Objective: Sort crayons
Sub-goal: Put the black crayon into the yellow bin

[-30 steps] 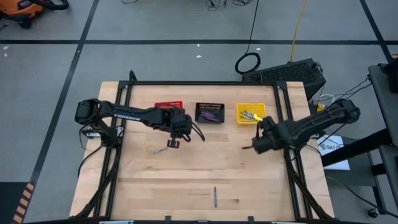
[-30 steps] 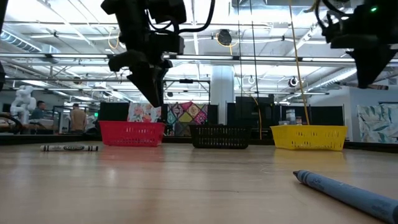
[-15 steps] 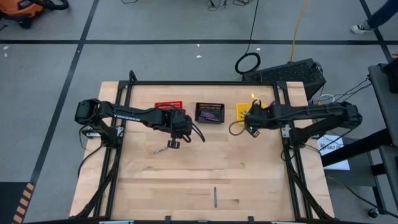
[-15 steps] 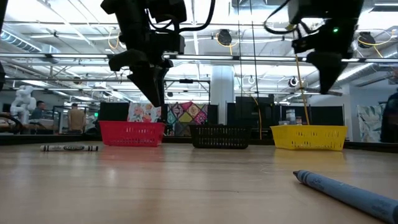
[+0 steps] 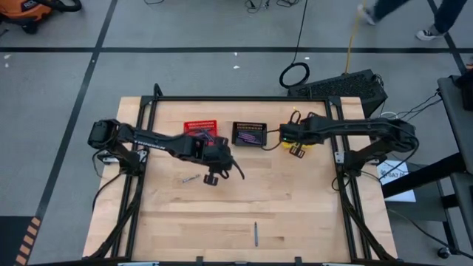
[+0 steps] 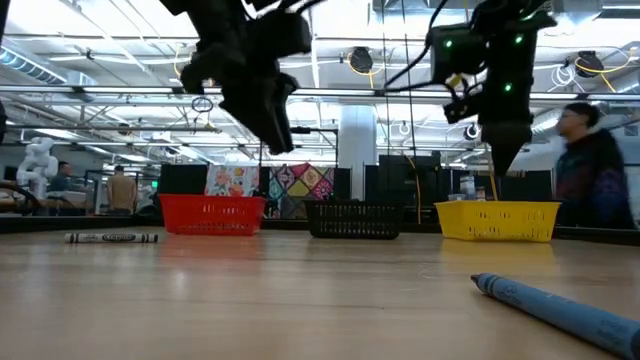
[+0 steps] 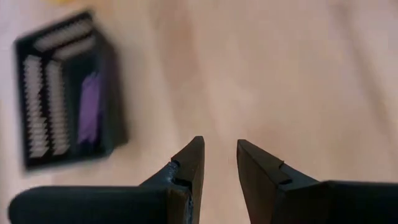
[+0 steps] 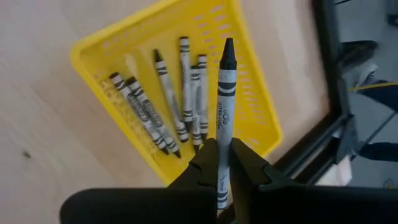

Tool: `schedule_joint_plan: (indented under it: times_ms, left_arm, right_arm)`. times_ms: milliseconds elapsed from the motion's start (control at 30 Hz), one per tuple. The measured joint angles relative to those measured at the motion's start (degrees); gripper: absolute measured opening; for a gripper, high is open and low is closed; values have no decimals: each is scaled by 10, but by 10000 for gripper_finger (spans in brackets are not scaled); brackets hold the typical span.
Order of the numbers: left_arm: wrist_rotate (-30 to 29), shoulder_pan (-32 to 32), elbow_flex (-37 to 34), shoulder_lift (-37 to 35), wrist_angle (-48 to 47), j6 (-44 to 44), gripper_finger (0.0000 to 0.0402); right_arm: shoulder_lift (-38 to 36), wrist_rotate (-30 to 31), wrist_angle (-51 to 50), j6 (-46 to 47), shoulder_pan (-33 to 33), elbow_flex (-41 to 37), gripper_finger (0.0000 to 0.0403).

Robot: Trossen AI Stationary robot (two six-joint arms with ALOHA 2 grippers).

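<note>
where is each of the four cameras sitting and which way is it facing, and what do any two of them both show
High view: above the table, looking straight down; both arms show, left gripper over bare wood, right gripper at the yellow basket.
Low view: table-top height, looking level across to the red basket, black basket and the room; both arms hang in from above.
Left wrist view: looks past its open fingers at table and black basket.
Right wrist view: looks past its fingers gripping a grey crayon over the yellow basket.
Shared: high and right wrist views both show the yellow basket.
</note>
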Motion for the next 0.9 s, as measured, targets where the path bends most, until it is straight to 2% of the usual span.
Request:
schedule_joint_plan:
  times_ms: [167,367,567,900]
  left_arm:
    - [52,-20,0,0,51,0,93]
    - [53,-38,0,0,81,1,93]
    - [54,-50,0,1,115,1,93]
    - [53,-64,0,24,166,27,93]
  right_arm:
    - [41,-28,17,-51,-21,0,0]
    - [83,-27,22,-86,-43,0,2]
    - [93,-27,27,-90,-56,0,13]
    - [93,-27,40,-90,-56,0,57]
